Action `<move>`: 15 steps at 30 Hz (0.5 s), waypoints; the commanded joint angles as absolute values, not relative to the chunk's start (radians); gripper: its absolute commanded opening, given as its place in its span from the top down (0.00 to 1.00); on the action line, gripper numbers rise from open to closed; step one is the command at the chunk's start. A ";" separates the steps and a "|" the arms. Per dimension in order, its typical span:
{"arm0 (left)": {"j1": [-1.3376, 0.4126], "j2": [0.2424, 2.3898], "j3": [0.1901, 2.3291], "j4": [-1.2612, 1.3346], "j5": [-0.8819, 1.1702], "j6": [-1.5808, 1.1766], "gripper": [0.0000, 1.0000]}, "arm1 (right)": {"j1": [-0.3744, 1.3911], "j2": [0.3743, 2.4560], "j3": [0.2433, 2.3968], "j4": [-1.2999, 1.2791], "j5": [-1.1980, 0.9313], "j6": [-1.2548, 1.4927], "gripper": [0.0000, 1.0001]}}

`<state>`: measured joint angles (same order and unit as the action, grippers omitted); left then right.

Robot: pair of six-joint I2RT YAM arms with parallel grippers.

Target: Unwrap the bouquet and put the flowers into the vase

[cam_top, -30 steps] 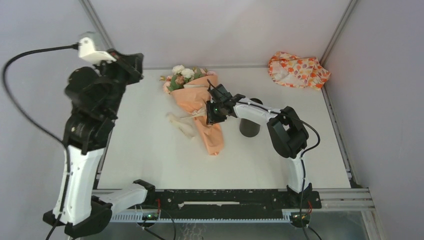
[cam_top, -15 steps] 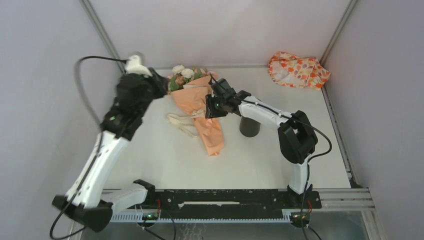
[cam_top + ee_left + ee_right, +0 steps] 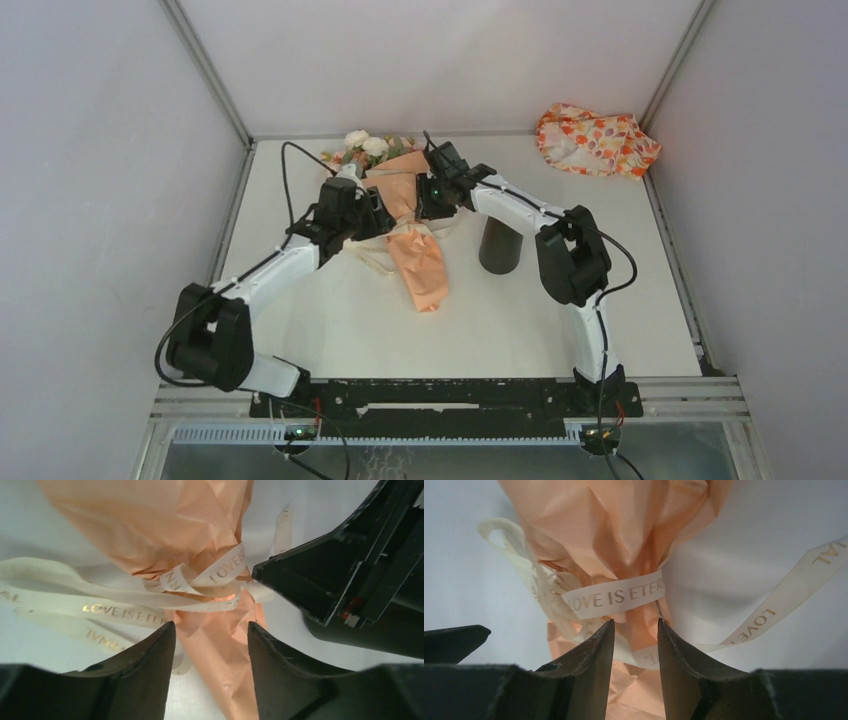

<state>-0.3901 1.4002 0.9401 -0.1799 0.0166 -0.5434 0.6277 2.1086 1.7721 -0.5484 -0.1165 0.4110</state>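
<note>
The cone-shaped bouquet of crinkled peach kraft paper is laid on the white counter, cinched by a cream gold-lettered ribbon. At its waist the left end effector is held open. The right end effector is set half-parted astride the neck; whether it grips cannot be told. The dark cylindrical vase is stood just beside.

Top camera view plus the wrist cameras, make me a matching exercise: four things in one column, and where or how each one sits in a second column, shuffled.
Things
1. bouquet
2. vase
3. floral-print cloth
4. ribbon

Places or states
A. crumpled in the far right corner
B. lying flat, blooms toward the far edge
C. standing upright, just right of the paper cone
D. tied round the paper's pinched waist

Pairs: 1-B, 2-C, 3-A, 4-D
</note>
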 commanded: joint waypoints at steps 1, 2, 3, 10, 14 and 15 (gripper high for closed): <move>-0.402 1.467 0.931 -0.006 0.105 -0.542 0.33 | 0.618 2.115 1.786 -0.558 -0.143 0.418 0.55; -0.407 1.482 0.935 -0.005 0.101 -0.535 0.30 | 0.618 2.109 1.777 -0.556 -0.142 0.419 0.55; -0.412 1.497 0.940 -0.005 0.100 -0.529 0.30 | 0.619 2.101 1.768 -0.553 -0.139 0.418 0.55; -0.437 1.530 0.939 -0.005 0.072 -0.502 0.37 | 0.607 2.071 1.736 -0.537 -0.141 0.421 0.55; -0.437 1.568 0.939 -0.005 0.063 -0.496 0.39 | 0.604 2.060 1.732 -0.537 -0.138 0.424 0.55; -0.437 1.578 0.940 -0.005 0.063 -0.496 0.39 | 0.604 2.055 1.727 -0.535 -0.134 0.425 0.55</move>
